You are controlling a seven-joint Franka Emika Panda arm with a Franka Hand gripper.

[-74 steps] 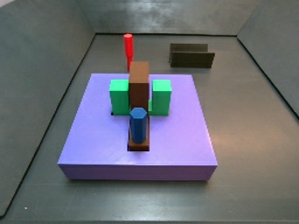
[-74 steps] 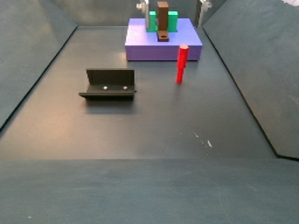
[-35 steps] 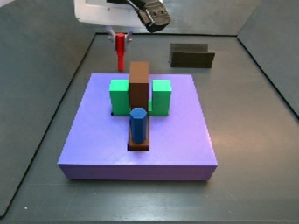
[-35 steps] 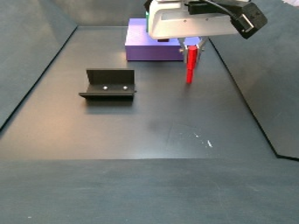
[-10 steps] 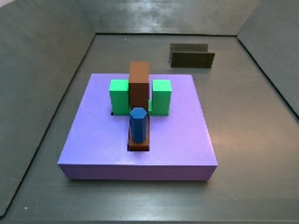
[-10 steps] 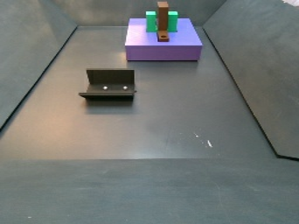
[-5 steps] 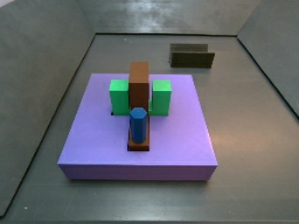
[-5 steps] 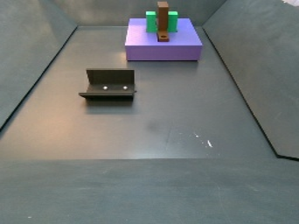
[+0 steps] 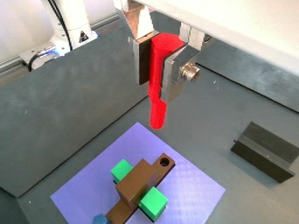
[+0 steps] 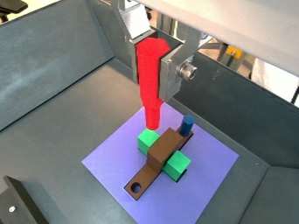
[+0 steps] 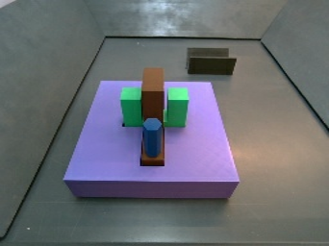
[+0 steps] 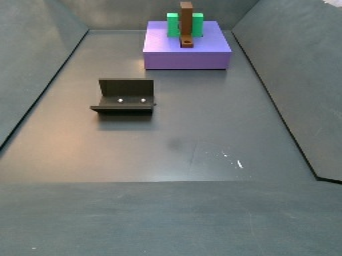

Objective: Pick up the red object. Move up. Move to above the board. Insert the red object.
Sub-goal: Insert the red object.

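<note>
My gripper [image 9: 163, 68] is shut on the red object [image 9: 160, 83], a thin red rod that hangs down from between the silver fingers [image 9: 179, 74]; it shows in both wrist views [image 10: 149, 74]. The gripper [image 10: 156, 68] is high above the purple slab [image 10: 198, 166] and out of both side views. Below it lies the board [image 10: 159, 156], a narrow brown plank with an open hole [image 10: 140, 186] at one end; it also shows in a wrist view [image 9: 138, 182] and both side views [image 11: 153, 101] [image 12: 187, 28]. A blue peg [image 11: 152, 137] stands in the board's other end.
Two green blocks [image 11: 133, 106] [image 11: 176, 106] flank the board on the purple slab [image 11: 154, 154]. The dark fixture [image 12: 124, 97] stands on the grey floor, also seen in a side view [image 11: 211, 61]. Grey walls [image 11: 52, 86] enclose the floor.
Since 3.5 s ago the gripper has lifted the red object off the floor and out of both side views. Over the last second the side views show nothing moving.
</note>
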